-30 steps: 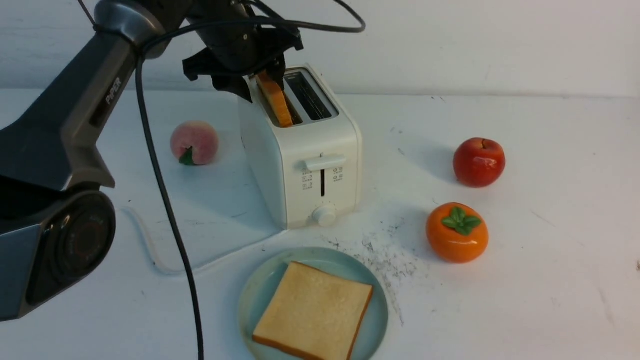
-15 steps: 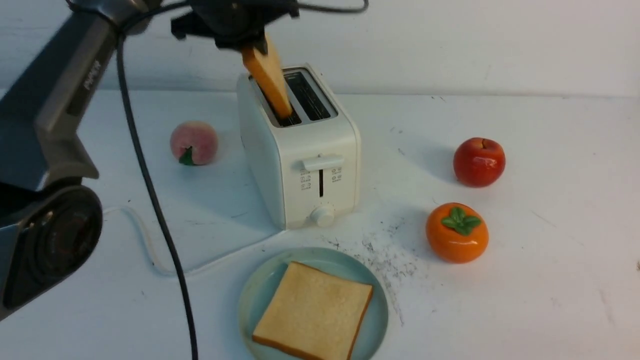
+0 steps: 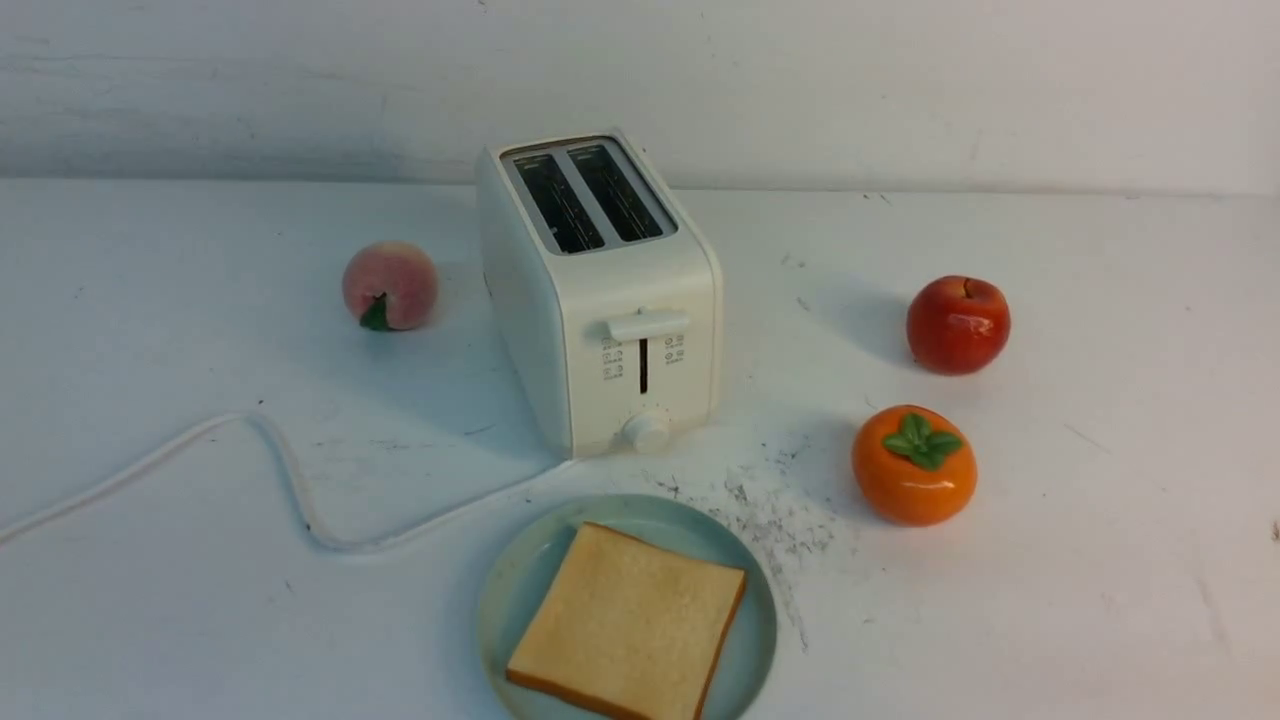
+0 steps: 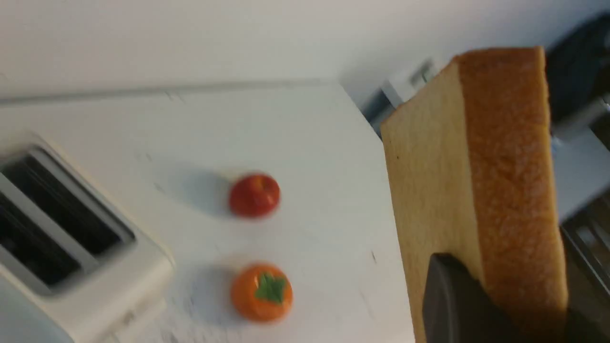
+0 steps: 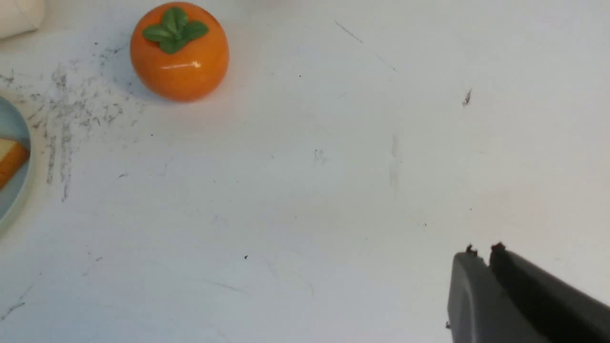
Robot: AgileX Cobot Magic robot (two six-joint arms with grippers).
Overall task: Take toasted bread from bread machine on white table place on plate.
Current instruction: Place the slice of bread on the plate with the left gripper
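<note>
Your left claw (image 4: 517,305) is clamped on the second toast slice (image 4: 476,157), held upright and clear of the toaster (image 3: 600,330). The plate (image 3: 520,580) lies at the toaster's 6 o'clock with the first slice (image 3: 630,620) on it. Right claw (image 5: 481,250): together, empty, above the surface (image 5: 286,190). Tip your slice flat and release it low over the plate.

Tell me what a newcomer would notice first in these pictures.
The white toaster stands at the middle of the white table with both slots empty, and a slice of toast lies flat on the blue-green plate just in front of it. In the left wrist view, a second slice of toast looms large, clamped in the left gripper. A peach sits left of the toaster, a red apple and an orange persimmon to its right.
</note>
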